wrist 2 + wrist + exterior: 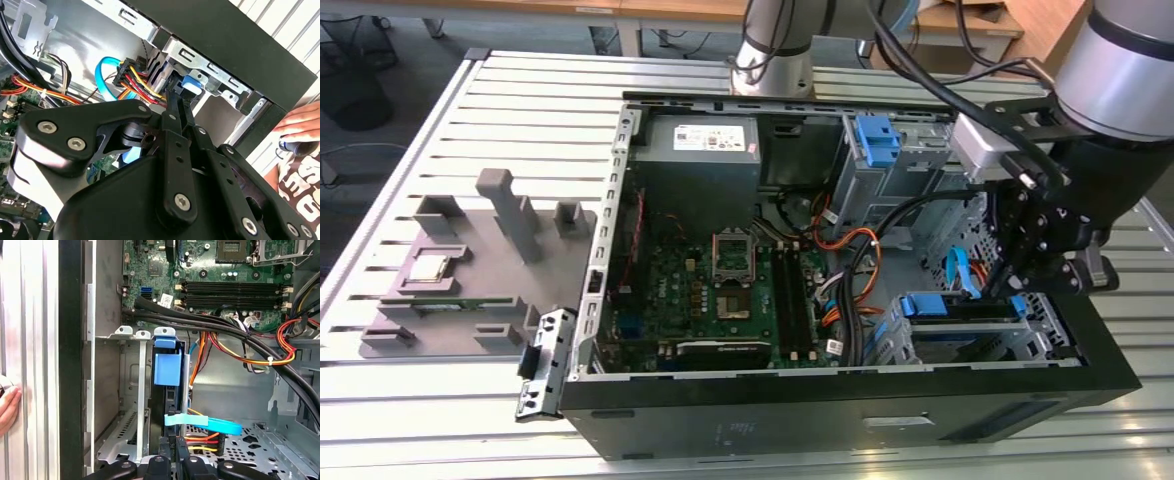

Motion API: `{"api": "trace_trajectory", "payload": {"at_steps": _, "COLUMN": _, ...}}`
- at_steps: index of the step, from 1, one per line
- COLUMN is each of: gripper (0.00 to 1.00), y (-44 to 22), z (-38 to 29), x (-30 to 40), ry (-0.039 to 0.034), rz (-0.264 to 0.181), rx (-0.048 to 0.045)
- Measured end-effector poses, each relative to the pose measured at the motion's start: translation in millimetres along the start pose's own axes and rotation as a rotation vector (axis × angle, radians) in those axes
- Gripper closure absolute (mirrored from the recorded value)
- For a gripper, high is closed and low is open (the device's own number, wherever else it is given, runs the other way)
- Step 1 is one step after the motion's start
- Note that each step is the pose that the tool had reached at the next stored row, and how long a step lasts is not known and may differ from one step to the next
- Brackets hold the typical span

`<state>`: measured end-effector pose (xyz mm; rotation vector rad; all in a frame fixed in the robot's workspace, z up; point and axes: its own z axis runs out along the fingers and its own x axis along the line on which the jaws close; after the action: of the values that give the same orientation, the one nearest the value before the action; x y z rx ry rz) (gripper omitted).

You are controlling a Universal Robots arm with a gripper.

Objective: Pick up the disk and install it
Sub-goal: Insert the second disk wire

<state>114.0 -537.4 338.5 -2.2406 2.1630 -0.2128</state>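
While the gripper [1017, 290] hangs over the drive cage [974, 330], fingers apparently pinched on something thin, the disk [167, 371] sits slotted upright in its bay. The loose blue data cable [205, 423] could snag the fingers and drag on its connector.

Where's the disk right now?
The disk sits in the drive cage at the exterior view's lower right corner of the computer case, directly beneath the gripper, beside the light blue cable.
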Motion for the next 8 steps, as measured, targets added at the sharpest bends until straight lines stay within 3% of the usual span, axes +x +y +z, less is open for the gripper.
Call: {"api": "trace_trajectory", "payload": {"at_steps": 8, "gripper": 0.83, "y": 8.4, "z": 0.2, "x": 0.5, "ry": -0.0008, "rz": 0.000, "rx": 0.0436}}
